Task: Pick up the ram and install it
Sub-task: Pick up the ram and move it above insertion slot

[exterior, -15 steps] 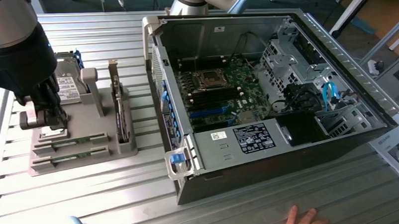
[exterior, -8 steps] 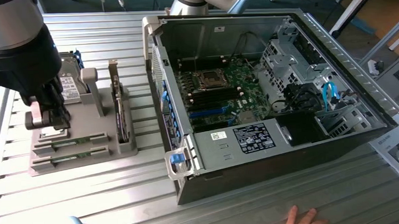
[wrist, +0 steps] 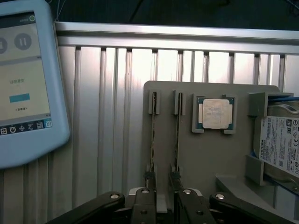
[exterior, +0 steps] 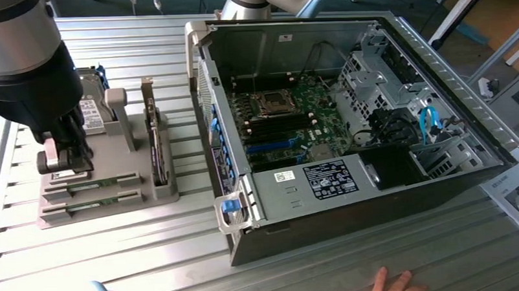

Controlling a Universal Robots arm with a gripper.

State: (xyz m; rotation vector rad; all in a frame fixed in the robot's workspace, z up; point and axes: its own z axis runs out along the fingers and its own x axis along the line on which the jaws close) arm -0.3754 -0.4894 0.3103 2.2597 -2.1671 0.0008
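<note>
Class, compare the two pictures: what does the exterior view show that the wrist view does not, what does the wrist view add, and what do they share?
The exterior view adds the open computer case with its motherboard, the upright expansion card and a person's hand. The wrist view adds the silver-topped processor chip and a tablet's lit screen. Both share the grey holder, the two ram sticks in it, the hard drive and the gripper over the sticks' ends.

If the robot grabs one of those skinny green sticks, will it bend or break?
Probably stiff, not floppy: the stick stands straight on its thin edge in the tray. Likely light, being so slim. A hard sideways push might crack it.
</note>
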